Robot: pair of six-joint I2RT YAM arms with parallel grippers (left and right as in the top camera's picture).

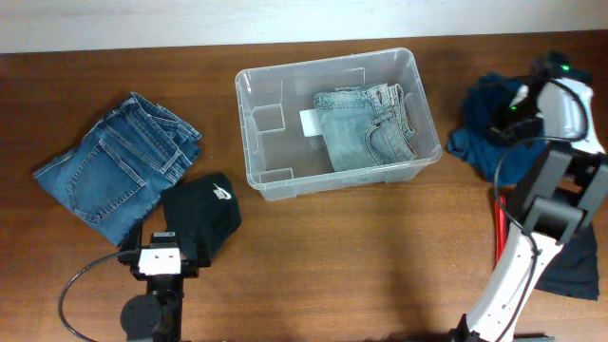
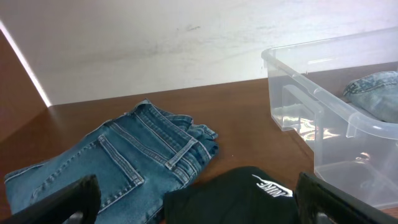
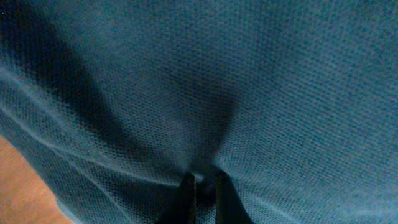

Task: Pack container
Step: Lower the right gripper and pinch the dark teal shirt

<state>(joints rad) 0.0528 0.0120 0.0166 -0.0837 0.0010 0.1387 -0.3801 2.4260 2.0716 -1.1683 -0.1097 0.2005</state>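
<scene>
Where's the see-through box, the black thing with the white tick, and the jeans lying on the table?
container [image 1: 285,152]: overhead view, bare part of the floor inside.
black garment [image 1: 195,223]: overhead view, its middle.
jeans on the table [image 1: 114,171]: overhead view, their middle.

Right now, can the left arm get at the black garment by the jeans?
Probably yes. The left gripper is open, and the black garment lies right ahead between its fingers with nothing on top. The folded jeans and the container sit off to either side.
</scene>
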